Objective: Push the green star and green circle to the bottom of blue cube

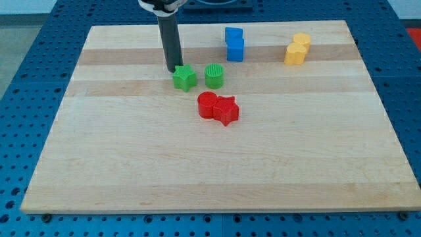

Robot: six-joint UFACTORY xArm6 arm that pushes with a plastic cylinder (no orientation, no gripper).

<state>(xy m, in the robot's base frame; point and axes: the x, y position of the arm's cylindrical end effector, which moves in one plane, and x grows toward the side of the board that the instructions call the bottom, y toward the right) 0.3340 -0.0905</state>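
Camera view. The end effector was a straight dark rod with no jaws to open or close; it held nothing. My tip (175,70) stood on the surface (131,164) at the upper-left edge of the green star (185,78), touching it or very nearly so; contact could not be confirmed. The green circle (214,76) sat just beside the star on the view's right, a narrow gap between them. The blue cube (235,49) lay toward the view's top and right of the circle, with a second blue block (233,35) touching it from above. Below the green pair, a red circle (208,105) and a red star (227,110) rested against each other, close to the greens but apart from them. Two yellow blocks (297,49), their shapes unclear, stood together near the top right corner, well apart from the rest. Bare wood lay directly beneath the blue cube, between it and the red pair. The left, right and bottom stretches of the surface were open, its edges distant from every block except the upper blue and yellow ones.
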